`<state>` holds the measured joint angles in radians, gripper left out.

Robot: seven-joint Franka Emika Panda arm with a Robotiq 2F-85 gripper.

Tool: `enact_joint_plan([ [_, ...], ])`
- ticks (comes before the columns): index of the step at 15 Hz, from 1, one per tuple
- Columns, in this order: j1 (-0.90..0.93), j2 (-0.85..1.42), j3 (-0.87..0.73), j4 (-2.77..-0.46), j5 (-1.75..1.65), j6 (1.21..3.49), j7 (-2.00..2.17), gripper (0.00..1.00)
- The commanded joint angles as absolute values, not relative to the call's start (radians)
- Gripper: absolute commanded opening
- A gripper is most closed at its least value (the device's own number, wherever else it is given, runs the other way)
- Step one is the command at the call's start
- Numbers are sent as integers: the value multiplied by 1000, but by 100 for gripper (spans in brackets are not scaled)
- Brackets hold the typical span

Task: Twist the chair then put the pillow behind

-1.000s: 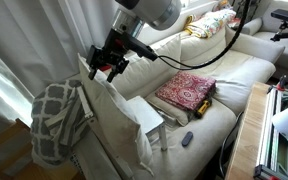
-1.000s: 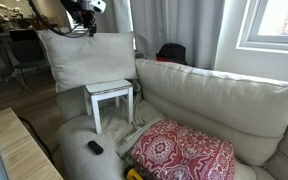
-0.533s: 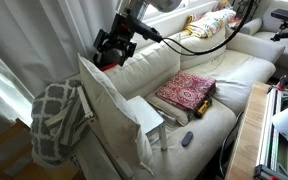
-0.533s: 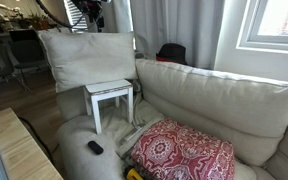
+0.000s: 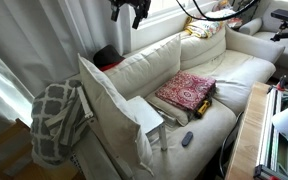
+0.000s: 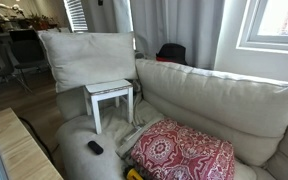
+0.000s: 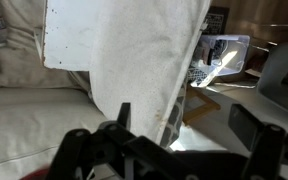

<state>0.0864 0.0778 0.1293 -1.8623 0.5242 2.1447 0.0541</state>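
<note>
The small white chair (image 5: 150,116) (image 6: 110,93) stands on the sofa's end. The big cream pillow (image 5: 108,104) (image 6: 88,58) is upright right behind its back, much taller than the chair. My gripper (image 5: 127,10) hangs high above the sofa back, clear of the pillow and open, and lies out of frame in the exterior view that faces the chair. From the wrist view I look down past my gripper (image 7: 189,125), whose dark fingers (image 7: 254,126) are spread with nothing between them, onto the pillow (image 7: 139,50) below.
A red patterned cushion (image 5: 187,90) (image 6: 184,150) lies on the sofa seat (image 5: 219,75). A dark remote (image 5: 187,139) (image 6: 95,147) lies near the front edge. A grey-and-white lattice throw (image 5: 54,120) hangs beside the pillow. Curtains (image 5: 44,40) stand behind it, and a wooden table (image 6: 19,150) is nearby.
My gripper has opened, let go of the pillow's top edge and risen up and away. The pillow stays standing behind the chair.
</note>
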Motion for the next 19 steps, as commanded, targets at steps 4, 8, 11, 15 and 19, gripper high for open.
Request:
enact_joint_plan([
  [4, 51, -95, 66, -1847, 422, 1969, 41, 100],
  [8, 39, -172, 38, -1845, 387, 1962, 46, 100],
  [11, 47, -159, 34, -1827, 407, 1989, 47, 100],
  [15, 49, -152, 35, -1828, 407, 1989, 47, 100],
  [19, 49, -150, 35, -1828, 407, 1989, 47, 100],
])
